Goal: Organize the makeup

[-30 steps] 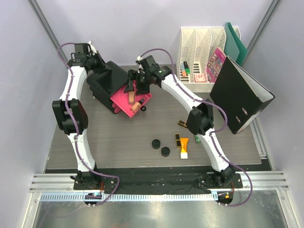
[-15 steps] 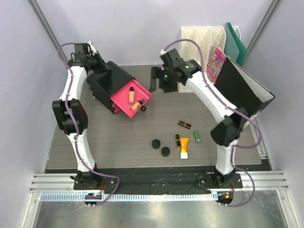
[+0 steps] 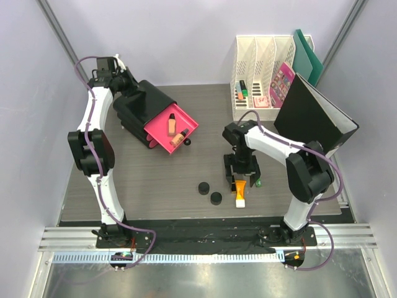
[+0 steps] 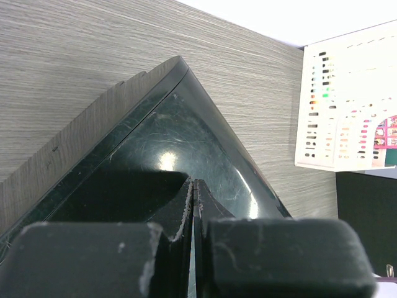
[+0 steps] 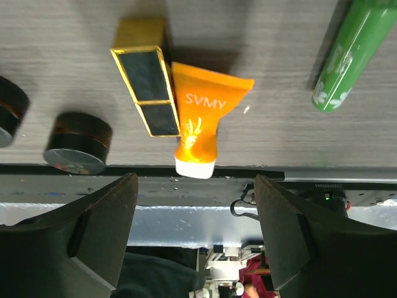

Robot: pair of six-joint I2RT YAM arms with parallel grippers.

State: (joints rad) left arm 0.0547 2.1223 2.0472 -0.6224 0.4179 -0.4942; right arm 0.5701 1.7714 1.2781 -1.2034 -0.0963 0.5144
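My right gripper is open and empty, low over the makeup at front right. In the right wrist view its fingers frame an orange-and-white tube, with a black-and-gold case beside it, a green tube further off and two black compacts. From above I see the compacts, the orange tube and the green tube. Two peach bottles lie in the pink drawer. My left gripper is shut on the rear edge of the black box.
The black box sits tilted at back left with its pink drawer pulled out. A white file rack holding marker pens stands at the back right. A black binder leans at the right.
My right arm left the pink drawer, swung across the back and came down at the front right over the tube and cases. The left arm and box have not moved.
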